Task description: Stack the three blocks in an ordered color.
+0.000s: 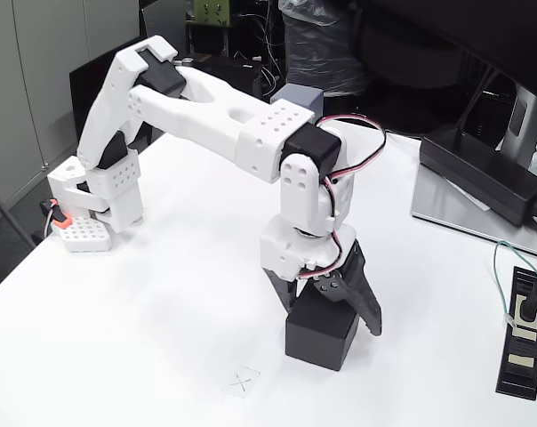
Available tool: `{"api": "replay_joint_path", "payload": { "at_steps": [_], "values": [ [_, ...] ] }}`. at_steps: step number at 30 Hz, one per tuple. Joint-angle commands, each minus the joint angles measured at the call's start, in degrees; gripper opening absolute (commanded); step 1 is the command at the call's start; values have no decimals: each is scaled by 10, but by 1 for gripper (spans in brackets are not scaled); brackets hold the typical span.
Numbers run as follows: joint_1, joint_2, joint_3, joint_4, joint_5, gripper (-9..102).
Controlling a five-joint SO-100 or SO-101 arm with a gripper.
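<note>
The black block (320, 334) sits on the white table (162, 320), and everything else is best placed from it. The fingers (332, 304) hang directly above it, pointing down, spread about as wide as the block's top, one dark finger running down its right side and the other at its upper left edge. They look to be touching or just short of touching the block; from this angle I cannot tell whether they have actually closed on it, so the grip is uncertain.

A cube has no long axis to speak of; what matters is that the block lies straight under the wrist, faces roughly square to the fingers, so the coming move is likely a plain squeeze and lift.

A slate blue-grey block (299, 97) shows well behind the black block, partly hidden by the white arm (233, 124). A small pencilled cross (242, 382) marks the table just in front and left of the black block.

To its right, well apart, lie a flat black power adapter (486, 173) and a cabled black strip (522, 334). Behind is office clutter.
</note>
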Motion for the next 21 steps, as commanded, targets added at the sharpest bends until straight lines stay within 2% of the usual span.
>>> {"api": "replay_joint_path", "payload": {
  "at_steps": [1,5,10,21],
  "values": [
    [-4,9,-21,3,5,26],
    [-14,11,-21,4,0,12],
    [-69,41,-20,6,-3,1],
    [-268,209,-21,98,-1,-1]
  ]
}}
